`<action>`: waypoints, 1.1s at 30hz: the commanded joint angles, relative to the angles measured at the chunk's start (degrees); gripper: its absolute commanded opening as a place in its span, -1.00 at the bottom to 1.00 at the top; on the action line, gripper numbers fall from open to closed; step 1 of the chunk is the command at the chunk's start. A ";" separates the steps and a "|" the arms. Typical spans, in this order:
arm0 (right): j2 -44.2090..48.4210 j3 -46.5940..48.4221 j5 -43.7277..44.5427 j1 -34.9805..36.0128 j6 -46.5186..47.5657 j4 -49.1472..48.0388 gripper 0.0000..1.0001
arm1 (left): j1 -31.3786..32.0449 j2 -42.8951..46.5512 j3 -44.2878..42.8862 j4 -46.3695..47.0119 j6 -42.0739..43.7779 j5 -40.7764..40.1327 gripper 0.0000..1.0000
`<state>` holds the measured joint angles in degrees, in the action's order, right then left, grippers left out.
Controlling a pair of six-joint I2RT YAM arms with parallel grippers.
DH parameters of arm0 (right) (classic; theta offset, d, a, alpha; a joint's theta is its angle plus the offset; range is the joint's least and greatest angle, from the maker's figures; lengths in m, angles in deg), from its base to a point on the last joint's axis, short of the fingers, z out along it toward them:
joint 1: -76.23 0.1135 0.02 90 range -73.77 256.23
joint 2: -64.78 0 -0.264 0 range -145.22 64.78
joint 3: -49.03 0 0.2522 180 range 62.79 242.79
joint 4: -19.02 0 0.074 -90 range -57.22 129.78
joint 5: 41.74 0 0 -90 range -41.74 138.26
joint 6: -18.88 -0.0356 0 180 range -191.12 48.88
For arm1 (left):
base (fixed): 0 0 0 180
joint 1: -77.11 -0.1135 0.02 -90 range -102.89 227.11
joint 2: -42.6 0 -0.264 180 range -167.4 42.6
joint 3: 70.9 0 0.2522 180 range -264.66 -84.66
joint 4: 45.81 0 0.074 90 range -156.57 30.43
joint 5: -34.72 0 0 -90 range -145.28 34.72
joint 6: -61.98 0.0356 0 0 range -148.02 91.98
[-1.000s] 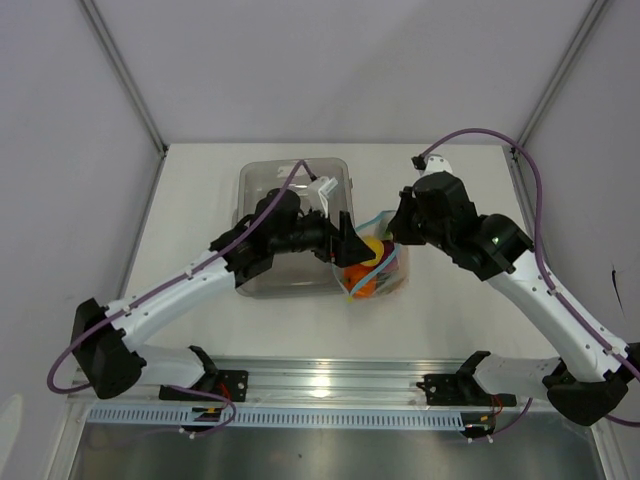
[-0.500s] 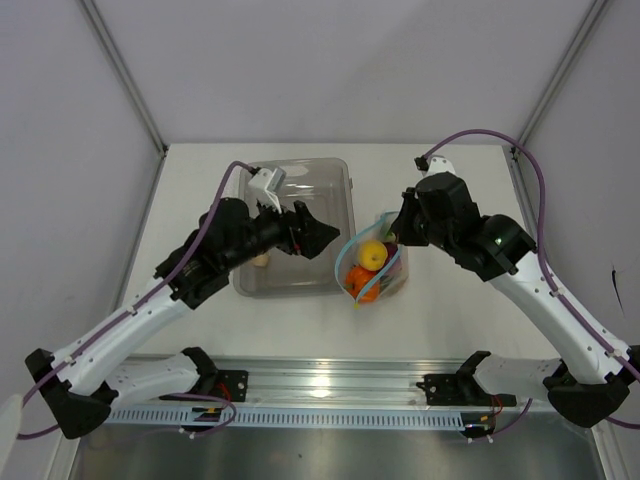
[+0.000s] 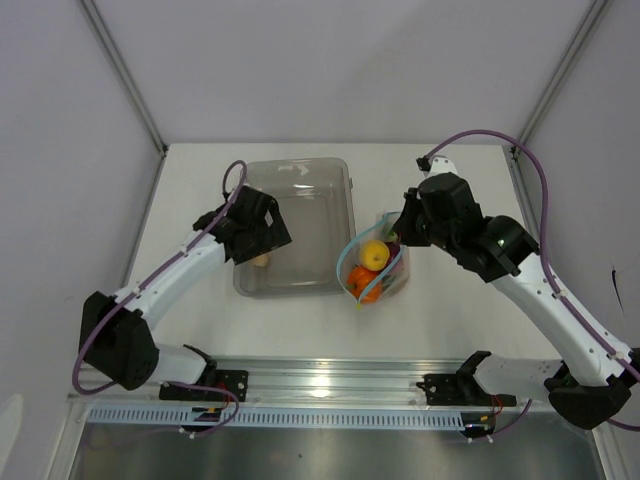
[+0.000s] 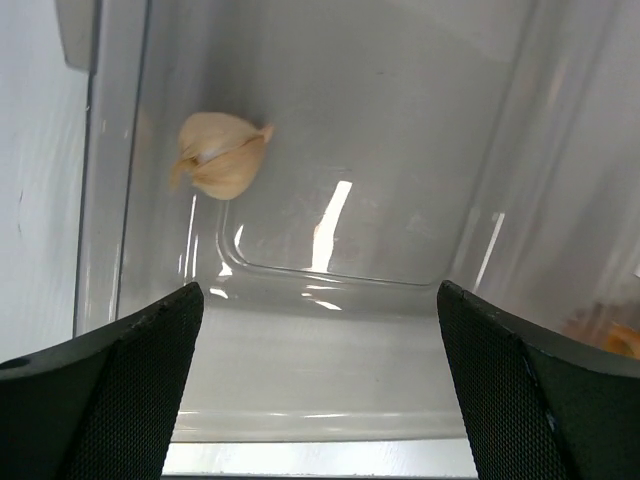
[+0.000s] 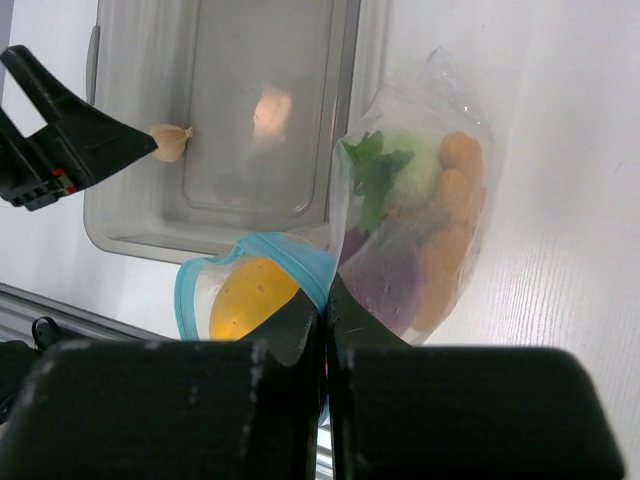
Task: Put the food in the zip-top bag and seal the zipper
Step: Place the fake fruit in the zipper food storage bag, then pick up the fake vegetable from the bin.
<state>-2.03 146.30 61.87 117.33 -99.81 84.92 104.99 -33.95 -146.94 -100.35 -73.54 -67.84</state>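
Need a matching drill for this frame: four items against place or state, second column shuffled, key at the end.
Column one:
1. beige bulb
2. yellow apple
3. left gripper
4. right gripper

Column two:
A. shut on the mouth edge of the zip-top bag
B. inside the bag
C. open, above the tray
D. lying in the tray

Pairs: 1-D, 2-B, 3-C, 4-A.

No writing, label, number, brand mark or sign can be read in any of the views. The clear tray (image 3: 343, 172) and the plastic bag (image 3: 400, 272) show plain surfaces with nothing legible on them.
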 commanded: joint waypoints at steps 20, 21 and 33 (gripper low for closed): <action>3.79 -2.20 -1.56 -0.50 0.47 -2.40 -1.00 | -0.28 -24.69 -19.90 -27.33 -43.93 -15.65 0.98; 3.88 -2.29 -1.56 -0.50 0.56 -2.31 -1.00 | -0.28 -24.87 -19.90 -27.60 -45.09 -17.14 0.97; 4.75 -2.73 -1.56 -0.58 1.09 -1.87 -1.00 | -0.28 -30.14 -19.90 -27.87 -57.04 -17.76 0.96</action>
<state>1.16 143.28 60.38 116.96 -99.53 84.92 104.73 -63.81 -165.89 -127.32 -124.81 -83.66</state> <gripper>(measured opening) 0.002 0.982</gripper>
